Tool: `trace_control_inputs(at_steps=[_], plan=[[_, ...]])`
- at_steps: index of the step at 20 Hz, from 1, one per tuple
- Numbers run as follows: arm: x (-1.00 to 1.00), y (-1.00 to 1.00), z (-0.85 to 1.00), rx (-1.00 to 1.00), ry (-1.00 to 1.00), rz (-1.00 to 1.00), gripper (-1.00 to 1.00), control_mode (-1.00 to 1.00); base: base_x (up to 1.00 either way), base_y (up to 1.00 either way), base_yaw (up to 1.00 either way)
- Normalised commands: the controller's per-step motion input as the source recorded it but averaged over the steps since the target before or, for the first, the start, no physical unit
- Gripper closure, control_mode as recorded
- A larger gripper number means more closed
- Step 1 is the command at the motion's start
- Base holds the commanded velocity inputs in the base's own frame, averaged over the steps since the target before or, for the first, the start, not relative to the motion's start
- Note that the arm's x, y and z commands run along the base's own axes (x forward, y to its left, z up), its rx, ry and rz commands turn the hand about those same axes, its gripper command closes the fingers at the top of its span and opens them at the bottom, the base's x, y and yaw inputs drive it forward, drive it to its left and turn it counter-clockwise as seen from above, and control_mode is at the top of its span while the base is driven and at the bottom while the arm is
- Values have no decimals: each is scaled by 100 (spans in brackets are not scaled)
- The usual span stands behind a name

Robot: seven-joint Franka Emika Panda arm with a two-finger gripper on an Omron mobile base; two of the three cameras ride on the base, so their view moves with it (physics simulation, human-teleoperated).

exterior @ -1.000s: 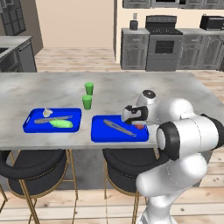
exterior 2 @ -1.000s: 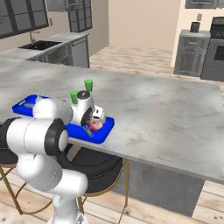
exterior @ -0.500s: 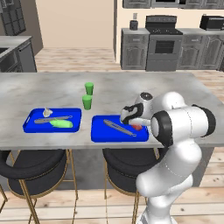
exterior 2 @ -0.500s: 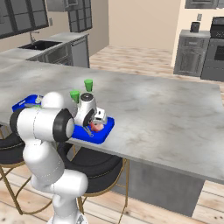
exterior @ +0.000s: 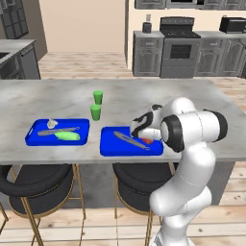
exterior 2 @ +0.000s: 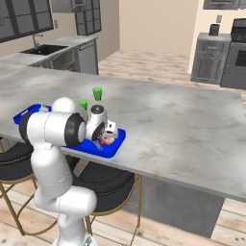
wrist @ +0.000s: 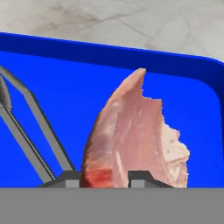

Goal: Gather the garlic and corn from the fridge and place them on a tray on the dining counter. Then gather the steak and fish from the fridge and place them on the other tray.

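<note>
Gripper (wrist: 105, 178) low over the right-hand blue tray (exterior: 108, 146) on the dining counter (exterior: 43, 93), fingers closed on the steak (wrist: 131, 144); hand view shows the pinkish-red slab standing between the two tips, its lower edge at the tray floor (contact w/ floor can't be confirmed). In left base view steak (exterior: 148, 141) sits at tray's right end, just beside a thin grey utensil-like strip lying diagonally on the same tray. Other tray (exterior: 33, 137) well to the left, carrying corn (exterior: 67, 136), garlic (exterior: 52, 124) and a grey utensil-like strip (exterior: 58, 130). Two green cups (exterior: 96, 105) upright behind, between trays. Stools (exterior: 41, 185) tucked under counter edge.
</note>
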Motion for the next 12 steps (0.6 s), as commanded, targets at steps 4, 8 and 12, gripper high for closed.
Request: trace_control_inputs(at_steps=[4,8,12], plan=[[4,-2,-17,0,0,2,100,-100,0,0,0],[0,-10,3,0,0,0,-100,-100,0,0,0],[-1,-1,26,0,0,0,-100,-100,0,0,0]])
